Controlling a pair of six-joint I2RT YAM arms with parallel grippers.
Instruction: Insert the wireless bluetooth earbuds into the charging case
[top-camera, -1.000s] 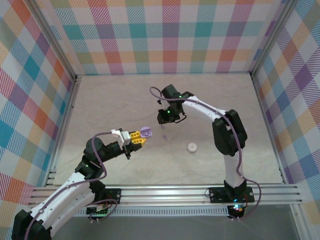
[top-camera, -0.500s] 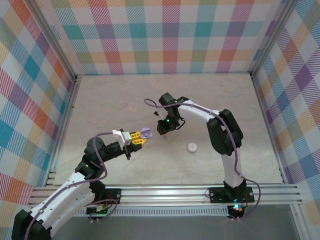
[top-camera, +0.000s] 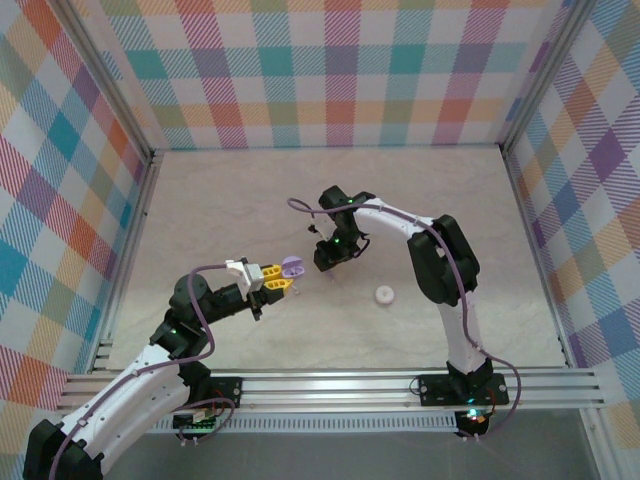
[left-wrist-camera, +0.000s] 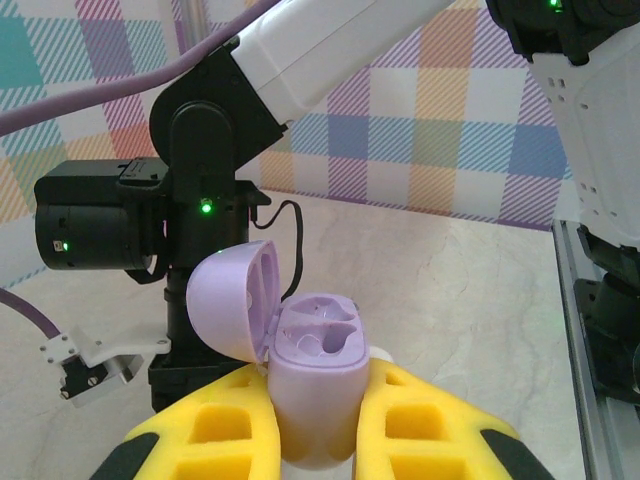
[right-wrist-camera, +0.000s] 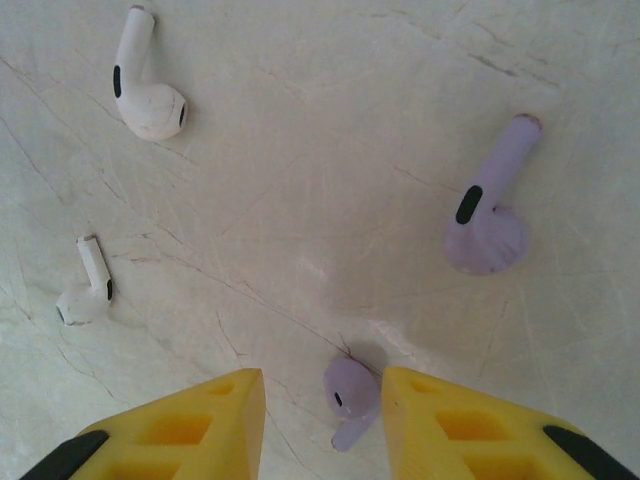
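Note:
My left gripper (left-wrist-camera: 315, 445) is shut on the pale purple charging case (left-wrist-camera: 316, 390), held upright above the table with its lid swung open to the left and both wells bare. In the top view this case (top-camera: 292, 266) sits just left of my right gripper (top-camera: 329, 262). My right gripper (right-wrist-camera: 323, 425) is open and pointing down at the table, with one purple earbud (right-wrist-camera: 350, 394) lying between its yellow fingers, close against the right one. A second purple earbud (right-wrist-camera: 487, 225) lies further up on the right. Two white earbuds (right-wrist-camera: 148, 95) (right-wrist-camera: 88, 290) lie to the left.
A small white round disc (top-camera: 384, 294) rests on the table right of the grippers. The right arm's black wrist (left-wrist-camera: 195, 230) stands close behind the held case. Metal rails (top-camera: 330, 385) run along the near edge, and checked walls enclose the table.
My right gripper has come down and toward the left arm, over the purple earbuds, and its jaws have spread wider. The left gripper and the case have stayed put.

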